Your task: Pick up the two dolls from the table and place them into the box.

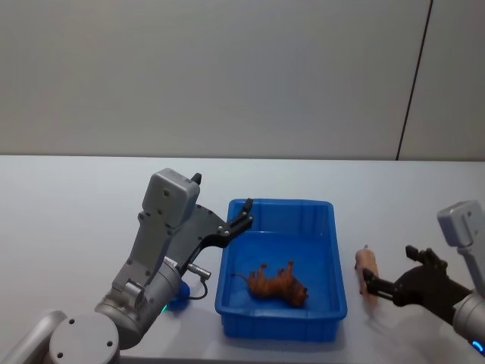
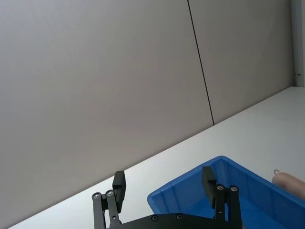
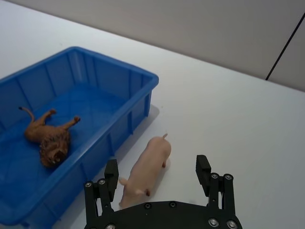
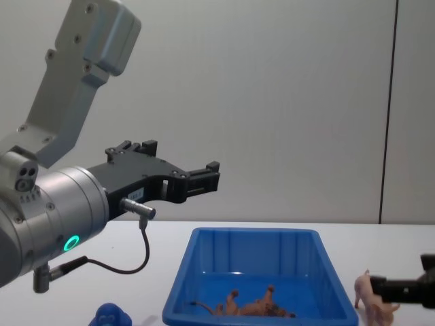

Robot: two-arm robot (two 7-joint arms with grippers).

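Note:
A pale pink pig doll (image 1: 367, 269) lies on the white table (image 1: 76, 212) just right of the blue box (image 1: 333, 250). My right gripper (image 1: 389, 268) is open low over it, and in the right wrist view the pig (image 3: 147, 167) lies between the spread fingers (image 3: 112, 171), apart from both. A brown lion-like doll (image 1: 278, 283) lies on its side inside the box (image 3: 119, 71). My left gripper (image 1: 244, 214) hangs open and empty above the box's rear left corner. A rounded blue figure (image 1: 178, 296) sits on the table under the left arm.
A plain grey wall stands behind the table. Bare tabletop stretches to the far left and behind the box. A thin cable (image 4: 136, 251) loops from the left wrist above the blue figure (image 4: 109, 316).

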